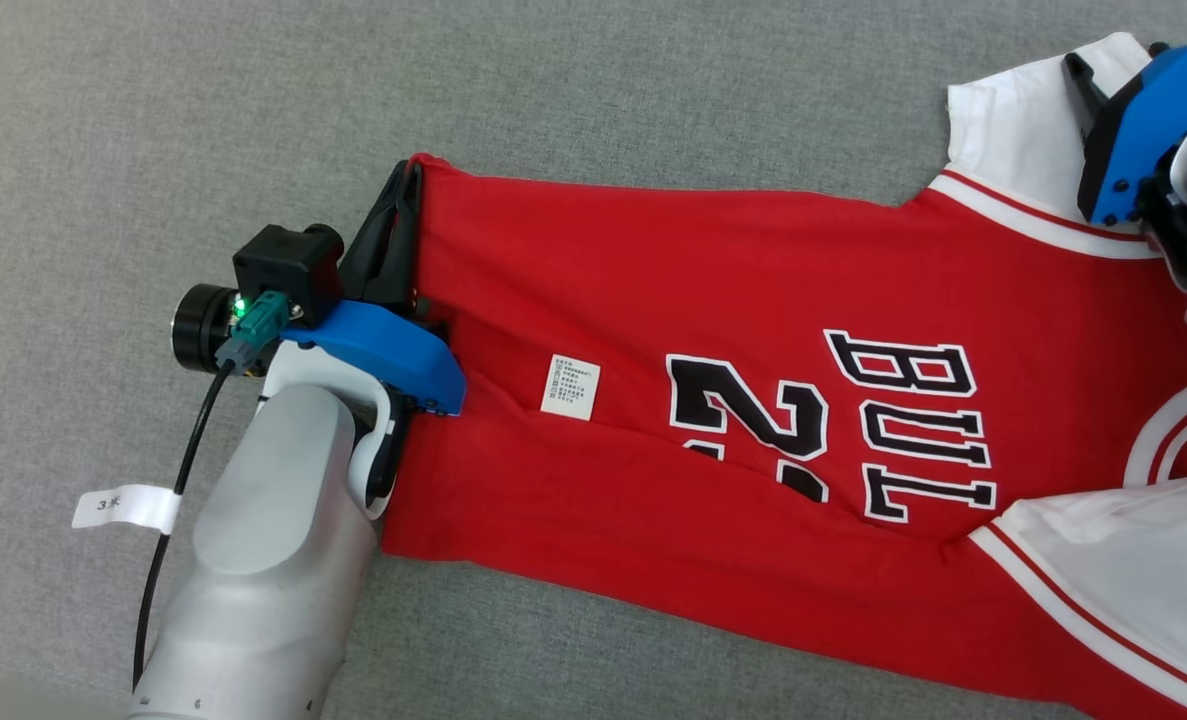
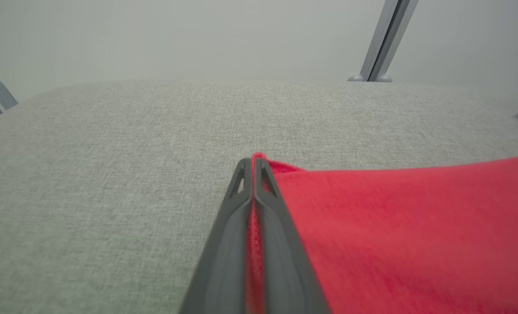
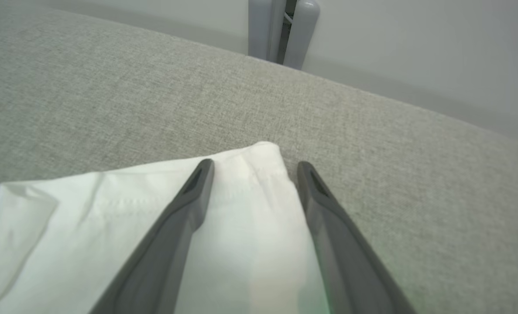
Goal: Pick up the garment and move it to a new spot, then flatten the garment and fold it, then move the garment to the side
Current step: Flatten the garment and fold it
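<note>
The garment (image 1: 713, 330) is a red jersey with white sleeves and black lettering, spread across the grey fabric surface with its hem toward the left. My left gripper (image 1: 401, 195) is shut on the hem's far corner; the left wrist view shows red cloth (image 2: 394, 226) pinched between the closed fingers (image 2: 237, 205). At the upper right, my right gripper (image 1: 1078, 70) hovers over a white sleeve (image 1: 1013, 120). Its fingers (image 3: 189, 196) stand open in the right wrist view, straddling the sleeve's end (image 3: 250, 183).
The grey fabric surface (image 1: 573, 90) stretches around the jersey on the far and left sides. A black cable with a white tag (image 1: 123, 505) hangs beside my left forearm. A metal frame post (image 2: 383, 41) rises beyond the surface's far edge.
</note>
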